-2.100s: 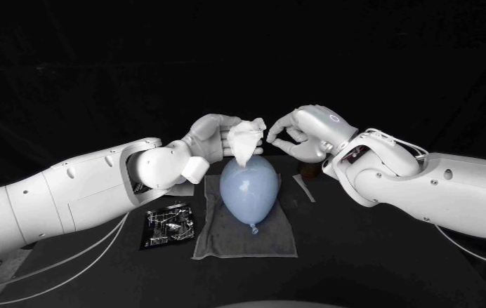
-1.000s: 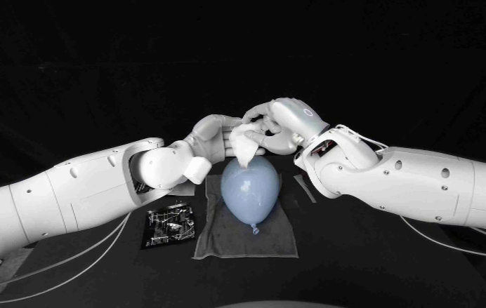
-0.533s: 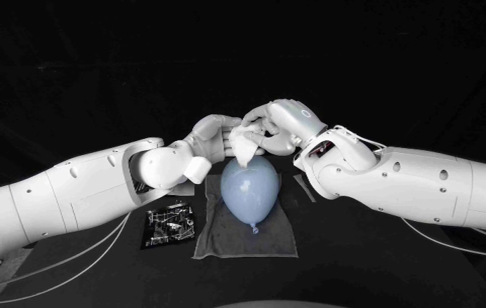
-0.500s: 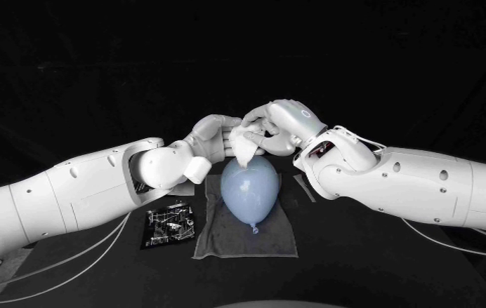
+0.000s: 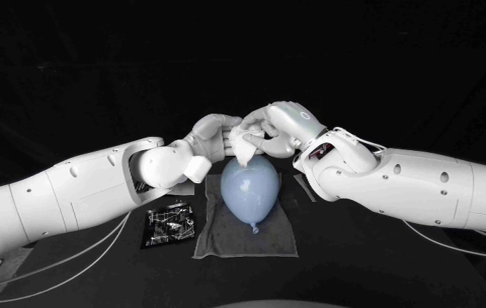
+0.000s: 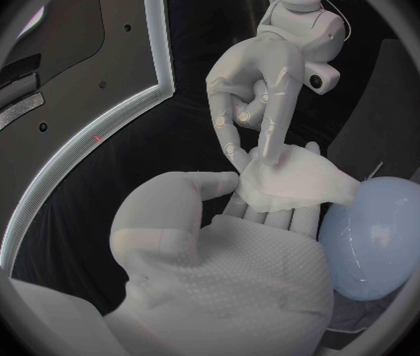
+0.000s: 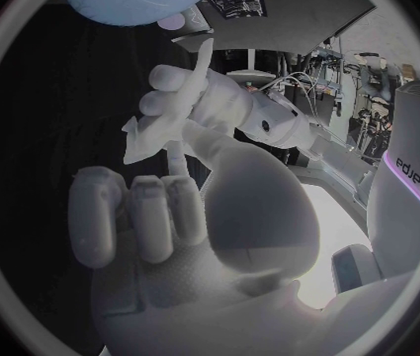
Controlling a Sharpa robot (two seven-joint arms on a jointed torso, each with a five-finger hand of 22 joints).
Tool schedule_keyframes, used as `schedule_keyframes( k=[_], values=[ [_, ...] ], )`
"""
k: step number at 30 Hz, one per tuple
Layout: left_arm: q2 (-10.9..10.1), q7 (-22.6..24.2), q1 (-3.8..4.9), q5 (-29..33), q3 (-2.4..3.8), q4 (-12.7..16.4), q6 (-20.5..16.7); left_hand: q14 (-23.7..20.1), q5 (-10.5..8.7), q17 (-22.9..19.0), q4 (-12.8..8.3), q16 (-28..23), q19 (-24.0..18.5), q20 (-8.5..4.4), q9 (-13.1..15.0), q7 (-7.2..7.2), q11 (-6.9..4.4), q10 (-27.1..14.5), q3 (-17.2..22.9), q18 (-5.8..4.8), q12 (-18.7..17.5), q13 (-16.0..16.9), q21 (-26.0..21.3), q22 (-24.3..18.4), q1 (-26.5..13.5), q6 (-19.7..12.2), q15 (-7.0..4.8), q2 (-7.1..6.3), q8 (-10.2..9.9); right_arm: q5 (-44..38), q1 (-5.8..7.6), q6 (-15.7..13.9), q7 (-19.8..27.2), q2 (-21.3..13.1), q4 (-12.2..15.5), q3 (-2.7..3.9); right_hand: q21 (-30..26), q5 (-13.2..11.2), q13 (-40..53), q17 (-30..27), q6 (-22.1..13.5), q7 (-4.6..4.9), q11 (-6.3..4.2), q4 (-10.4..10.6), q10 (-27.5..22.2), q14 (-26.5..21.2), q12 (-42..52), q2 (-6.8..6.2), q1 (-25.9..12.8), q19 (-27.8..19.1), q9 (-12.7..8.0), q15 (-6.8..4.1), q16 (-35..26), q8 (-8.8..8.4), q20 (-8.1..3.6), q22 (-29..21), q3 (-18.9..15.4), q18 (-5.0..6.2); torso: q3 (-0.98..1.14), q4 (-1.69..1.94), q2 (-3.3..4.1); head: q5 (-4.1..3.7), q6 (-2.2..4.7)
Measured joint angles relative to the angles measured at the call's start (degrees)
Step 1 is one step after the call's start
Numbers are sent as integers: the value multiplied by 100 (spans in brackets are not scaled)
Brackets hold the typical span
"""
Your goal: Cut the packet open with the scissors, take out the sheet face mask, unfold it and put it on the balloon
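With the sheet mask (image 5: 243, 143) lying bunched on its open fingers, the left hand (image 5: 211, 138) hangs it over the far end of the balloon (image 5: 249, 190). The mask's lower tip reaches the balloon's skin; whether it touches cannot be told. The right hand (image 5: 279, 127) meets it from the other side, with its fingertips (image 6: 272, 152) pinched on the mask's upper edge and the other fingers curled in. Only the right hand is clamped on the white wad; the left lies open under it.

The balloon lies on a grey cloth (image 5: 218, 241) on the counter (image 5: 355, 266), knot toward the robot. The opened packet (image 5: 168, 224) lies just beside the cloth, on the left arm's side.

Handling, as judged:
- **Mask:** It looks thin and limp, likely damp and clingy, so folded layers stick to each other and to the fingers. A hard tug could tear it.
- **Where to hold:** The outer edge looks best, at two points well apart. Drawing it sideways slowly should peel the folds open.
- **Balloon:** It is light, smooth and free to roll, with only the cloth steadying it. The mask should be draped on, not pressed.
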Motion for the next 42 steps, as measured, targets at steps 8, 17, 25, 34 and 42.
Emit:
schedule_keyframes(
  k=[8,17,25,34,42],
  values=[
    [-1,0,-4,0,-4,-1,-6,0,0,0,0,0,0,0,0,1,0,0,0,-1,0,0,0,0,0,-1,0,0,-1,-45,-4,69,-20,52,-61,3,0,0,-4,0,8,-8,-1,11,-1,0,-1,-13,13,-1,7,0,-1,0,0,0,-11,0,-3,3,0,0,-1],
    [-7,-11,-5,0,-5,15,-36,0,0,0,0,0,0,0,0,9,0,0,0,-2,0,1,0,0,0,-11,0,0,-6,-127,-4,139,-74,107,-110,6,22,0,-3,-5,106,-26,-43,11,1,4,-3,78,104,-3,-2,-45,-5,39,2,-4,-11,0,-3,3,0,-4,-8],
    [-5,-13,-2,0,-3,25,-35,-1,0,0,16,0,0,0,0,9,1,-1,17,-38,-2,1,0,0,23,-11,0,-23,-6,-195,-9,142,-140,107,-116,3,100,-2,0,-4,465,-207,-199,-123,-6,-7,96,267,325,14,98,-160,-9,250,-95,-4,62,0,-3,0,-1,-2,-12],
    [-6,-14,1,0,0,27,-30,-1,0,0,33,0,0,0,0,9,1,-1,0,-39,-4,1,0,0,22,-11,0,-23,-6,-206,-13,-1,-144,14,-35,-1,174,-16,0,0,516,-251,-246,-163,0,2,96,326,384,16,262,-208,0,398,-137,0,101,0,-1,-2,-1,-10,-16],
    [-8,-15,2,-1,1,-20,-23,15,0,-1,35,0,108,1,0,9,1,-1,0,-32,-3,2,29,8,64,-10,-5,-42,-6,-46,-13,-97,54,-388,387,-1,200,-16,-4,0,516,-252,-246,-164,0,2,96,326,384,16,264,-208,-3,422,-137,0,101,0,0,-2,0,-15,-38]
  ],
)
